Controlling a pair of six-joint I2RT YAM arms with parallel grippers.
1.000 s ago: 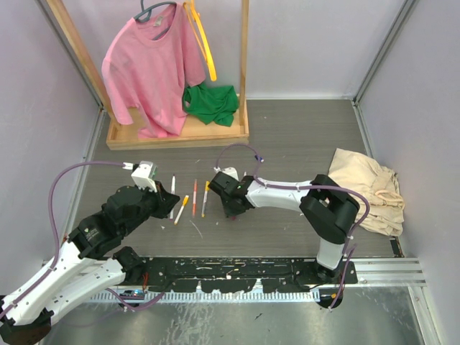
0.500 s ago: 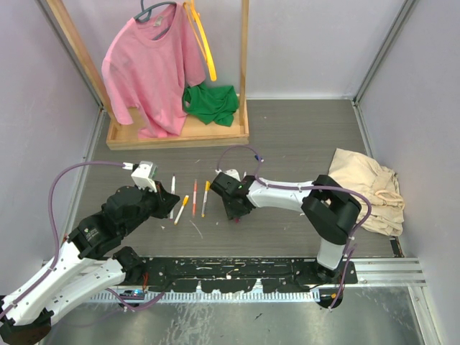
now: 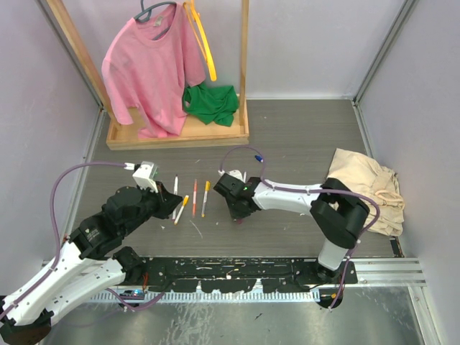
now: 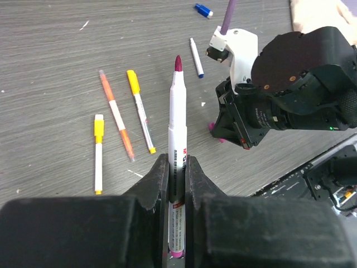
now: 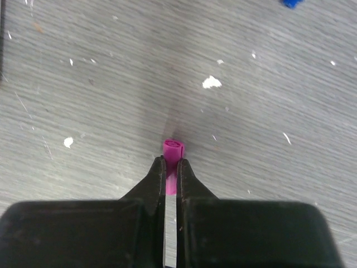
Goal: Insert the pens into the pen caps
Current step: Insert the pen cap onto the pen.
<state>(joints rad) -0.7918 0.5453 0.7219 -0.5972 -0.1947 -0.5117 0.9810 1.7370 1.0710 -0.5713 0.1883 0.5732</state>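
Note:
My left gripper [image 4: 177,167] is shut on a white pen [image 4: 177,120] whose magenta tip points up and away; the same pen [image 3: 175,190] sticks out past my left gripper [image 3: 167,207] in the top view. My right gripper [image 5: 170,164] is shut on a short magenta pen cap [image 5: 173,149] that touches the floor, and it sits low beside the pens [image 3: 235,211]. On the floor lie a yellow-capped pen [image 4: 99,153], an orange pen [image 4: 116,120], a yellow pen [image 4: 139,109] and a blue-tipped pen [image 4: 196,57]. A blue pen cap [image 4: 204,10] lies farther off.
A wooden rack [image 3: 180,133] at the back left holds a pink shirt [image 3: 151,68], a green cloth [image 3: 210,103] and a yellow clothes hanger. A beige cloth [image 3: 366,188] lies at the right wall. White flecks [image 5: 211,82] dot the grey floor.
My right gripper's jaws shut on the magenta pen cap, and that arm shifted slightly right. The left gripper's pen moved a touch to the right.

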